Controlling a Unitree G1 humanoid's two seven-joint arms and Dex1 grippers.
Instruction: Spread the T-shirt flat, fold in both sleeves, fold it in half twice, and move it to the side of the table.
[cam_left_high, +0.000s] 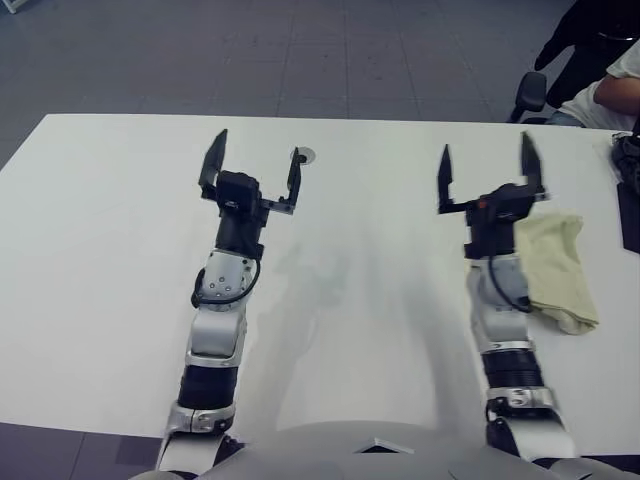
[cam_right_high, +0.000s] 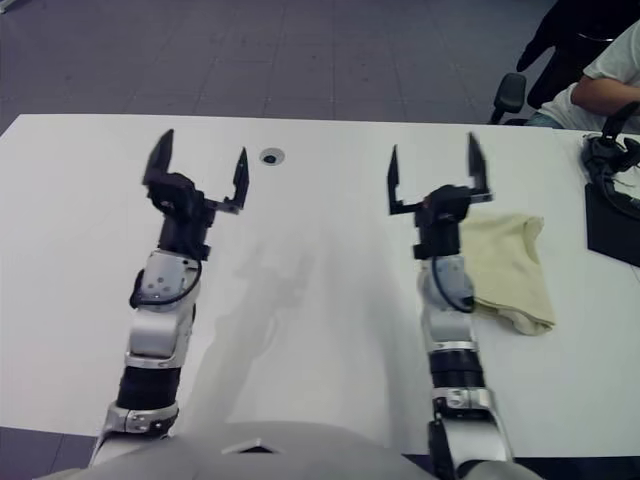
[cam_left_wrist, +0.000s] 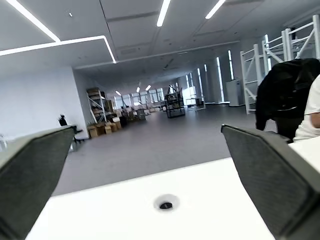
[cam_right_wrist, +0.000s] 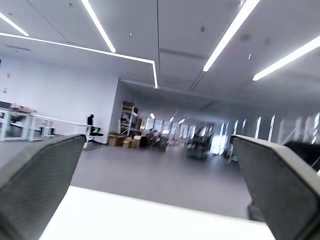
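The T-shirt (cam_left_high: 555, 270) is a plain pale yellow. The table (cam_left_high: 100, 250) under it is plain white. The left gripper (cam_left_high: 258, 165) and the right gripper (cam_left_high: 484, 160) are black; up close their fingers (cam_left_wrist: 265, 170) read as dark grey with a fine woven-looking texture. The left forearm (cam_left_high: 215, 330) and right forearm (cam_left_high: 497, 320) are silver-grey with black bands. The table's grommet (cam_left_high: 302, 155) is a silver ring round a dark centre. The floor (cam_left_high: 300, 50) is grey, in a square tile grid.
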